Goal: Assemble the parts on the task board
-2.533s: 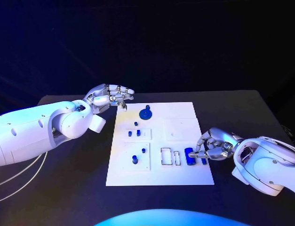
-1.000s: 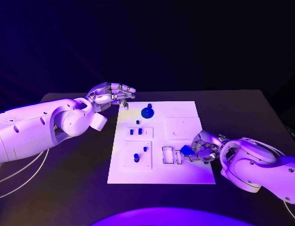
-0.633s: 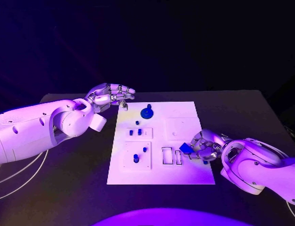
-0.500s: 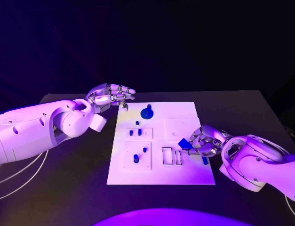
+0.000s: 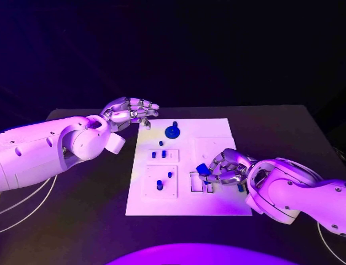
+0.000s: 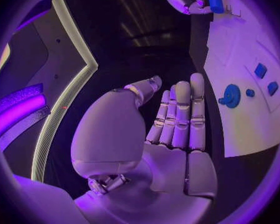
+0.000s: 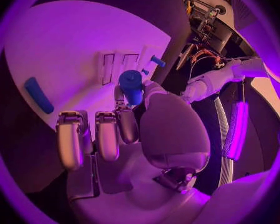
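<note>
**Ana:** Looking down from the head first, which step is this?

**Ben:** I think it is carrying. The right hand (image 5: 224, 167) pinches a blue part (image 5: 202, 169) just above the two slots (image 5: 201, 183) on the task board (image 5: 221, 132). Next it should tip the part and lower it into a slot.

**Ana:** And the left hand (image 5: 131, 113)?

**Ben:** It hangs by the board's far corner on the bench (image 5: 284, 127), fingers curled, holding nothing.

**Ana:** Its own wrist view?

**Ben:** There its fingers (image 6: 180, 112) lie side by side, empty, beside the board.

**Ana:** The right wrist?

**Ben:** The part sits at the fingertips (image 7: 121, 97), close to the slots.
</note>
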Action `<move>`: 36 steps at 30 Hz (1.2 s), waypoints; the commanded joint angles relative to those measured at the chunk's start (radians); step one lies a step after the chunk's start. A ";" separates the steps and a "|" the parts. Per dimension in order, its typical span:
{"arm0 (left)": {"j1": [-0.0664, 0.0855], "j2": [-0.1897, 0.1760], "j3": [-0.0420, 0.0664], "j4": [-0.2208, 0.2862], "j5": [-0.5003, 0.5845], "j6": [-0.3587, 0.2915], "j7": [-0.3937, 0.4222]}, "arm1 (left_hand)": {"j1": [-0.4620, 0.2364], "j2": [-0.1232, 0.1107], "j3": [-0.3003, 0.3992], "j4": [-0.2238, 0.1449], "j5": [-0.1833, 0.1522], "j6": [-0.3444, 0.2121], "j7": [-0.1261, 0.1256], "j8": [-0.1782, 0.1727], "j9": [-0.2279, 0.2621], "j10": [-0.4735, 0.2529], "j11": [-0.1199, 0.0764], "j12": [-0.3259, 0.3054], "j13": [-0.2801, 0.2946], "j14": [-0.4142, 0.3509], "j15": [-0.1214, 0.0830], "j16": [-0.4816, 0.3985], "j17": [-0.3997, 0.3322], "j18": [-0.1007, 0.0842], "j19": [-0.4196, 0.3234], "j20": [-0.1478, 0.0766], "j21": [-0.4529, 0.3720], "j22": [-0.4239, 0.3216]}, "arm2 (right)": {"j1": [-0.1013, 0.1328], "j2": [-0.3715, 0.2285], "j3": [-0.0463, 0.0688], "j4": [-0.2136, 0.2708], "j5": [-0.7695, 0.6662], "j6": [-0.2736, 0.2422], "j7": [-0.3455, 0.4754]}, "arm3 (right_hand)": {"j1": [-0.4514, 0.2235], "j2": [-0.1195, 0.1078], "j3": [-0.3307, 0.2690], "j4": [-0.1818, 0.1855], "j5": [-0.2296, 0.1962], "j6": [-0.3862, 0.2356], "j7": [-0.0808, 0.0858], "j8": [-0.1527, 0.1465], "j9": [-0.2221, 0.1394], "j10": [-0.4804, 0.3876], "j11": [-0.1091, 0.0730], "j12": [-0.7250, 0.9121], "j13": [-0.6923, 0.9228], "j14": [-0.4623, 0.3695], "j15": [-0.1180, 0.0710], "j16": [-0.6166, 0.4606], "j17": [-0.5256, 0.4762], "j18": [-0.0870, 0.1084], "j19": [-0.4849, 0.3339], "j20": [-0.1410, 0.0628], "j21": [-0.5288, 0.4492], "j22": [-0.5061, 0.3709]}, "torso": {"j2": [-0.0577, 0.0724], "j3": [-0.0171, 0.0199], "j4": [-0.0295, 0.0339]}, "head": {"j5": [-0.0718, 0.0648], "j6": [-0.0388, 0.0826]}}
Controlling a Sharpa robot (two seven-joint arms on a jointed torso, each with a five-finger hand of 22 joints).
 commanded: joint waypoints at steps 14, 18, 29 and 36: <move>0.001 0.000 0.001 0.004 0.003 0.023 -0.001 | -0.001 0.009 -0.002 0.004 0.003 -0.006 0.009 0.003 -0.001 -0.008 0.003 0.005 -0.002 -0.008 0.003 -0.006 -0.001 0.007 0.002 0.004 -0.008 -0.001 | -0.024 0.051 -0.001 -0.040 -0.026 0.089 -0.038 | -0.099 -0.035 0.079 -0.059 -0.065 0.039 -0.024 0.040 0.038 0.013 -0.002 0.010 0.119 0.077 -0.007 -0.004 0.122 -0.017 0.082 -0.005 -0.001 0.246 | 0.000 0.0015 -0.0014 | 0.003 -0.007; 0.001 -0.001 0.001 0.004 0.003 0.023 -0.001 | -0.001 0.009 -0.002 0.004 0.003 -0.006 0.009 0.003 -0.001 -0.008 0.003 0.005 -0.002 -0.008 0.003 -0.006 -0.001 0.007 0.002 0.004 -0.008 -0.001 | -0.026 0.061 -0.001 -0.050 -0.036 0.078 -0.041 | -0.099 -0.035 0.079 -0.059 -0.063 0.039 -0.024 0.040 0.038 0.013 -0.002 0.010 0.119 0.077 -0.007 -0.004 0.122 -0.016 0.082 -0.005 -0.001 0.246 | 0.000 0.0016 -0.0001 | 0.003 -0.007; 0.001 -0.003 0.001 0.005 0.003 0.023 -0.003 | -0.001 0.010 -0.001 0.005 0.003 -0.006 0.008 0.004 -0.001 -0.008 0.003 0.006 -0.002 -0.008 0.003 -0.006 -0.001 0.007 0.001 0.004 -0.008 -0.002 | -0.031 0.082 -0.001 -0.076 -0.060 0.064 -0.046 | -0.150 -0.031 0.059 -0.058 -0.153 0.038 -0.027 0.055 0.048 0.015 -0.005 0.010 0.122 0.077 -0.010 -0.004 0.122 -0.016 0.082 -0.007 -0.002 0.246 | 0.001 0.0013 -0.0001 | 0.004 -0.006; 0.001 -0.003 0.001 0.005 0.003 0.029 -0.006 | 0.015 0.018 0.019 -0.005 0.005 -0.006 0.009 0.006 -0.003 -0.010 0.003 0.009 -0.004 -0.012 0.002 -0.011 -0.003 0.007 0.002 0.001 -0.005 0.001 | -0.032 0.090 -0.001 -0.085 -0.087 0.060 -0.047 | -0.229 -0.009 -0.017 -0.056 -0.246 0.029 -0.027 0.072 0.060 0.014 -0.005 0.003 0.122 0.076 -0.010 -0.007 0.118 -0.015 0.079 -0.008 -0.009 0.244 | 0.001 0.0015 -0.0004 | 0.005 -0.007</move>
